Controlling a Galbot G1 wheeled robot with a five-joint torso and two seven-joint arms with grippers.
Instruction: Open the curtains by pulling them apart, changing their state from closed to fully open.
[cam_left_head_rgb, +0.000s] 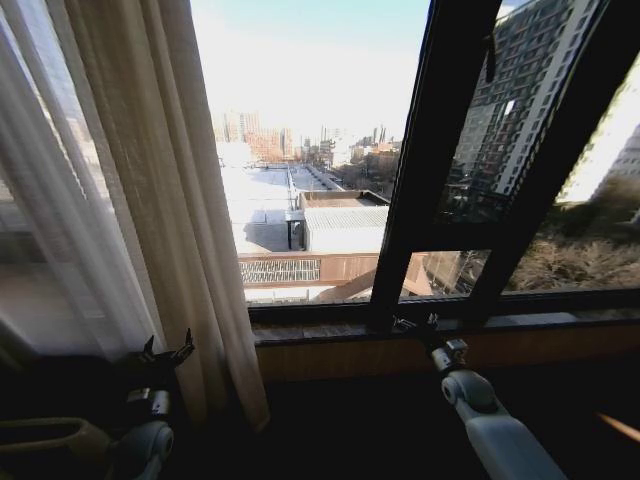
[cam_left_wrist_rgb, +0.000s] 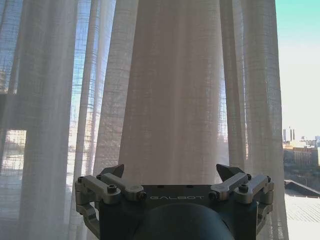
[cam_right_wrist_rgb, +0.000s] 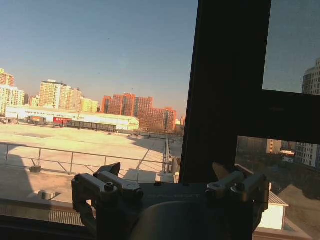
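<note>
The sheer off-white curtains (cam_left_head_rgb: 150, 180) hang bunched at the left of the window, cream-beige in the thick folds and reaching below the sill. My left gripper (cam_left_head_rgb: 165, 352) is open, low down just in front of those folds. In the left wrist view the left gripper (cam_left_wrist_rgb: 171, 172) points at a broad pleat of the curtains (cam_left_wrist_rgb: 170, 90), with nothing between its fingers. My right gripper (cam_left_head_rgb: 415, 322) is open at sill height in front of the dark window frame, away from any fabric. In the right wrist view the right gripper (cam_right_wrist_rgb: 167, 172) faces bare glass and the frame.
A dark window frame post (cam_left_head_rgb: 430, 170) rises at centre right, seen close in the right wrist view as the post (cam_right_wrist_rgb: 225, 90). The wooden sill (cam_left_head_rgb: 330, 335) runs across below the glass. Bare glass between the curtains and the post shows rooftops and buildings outside.
</note>
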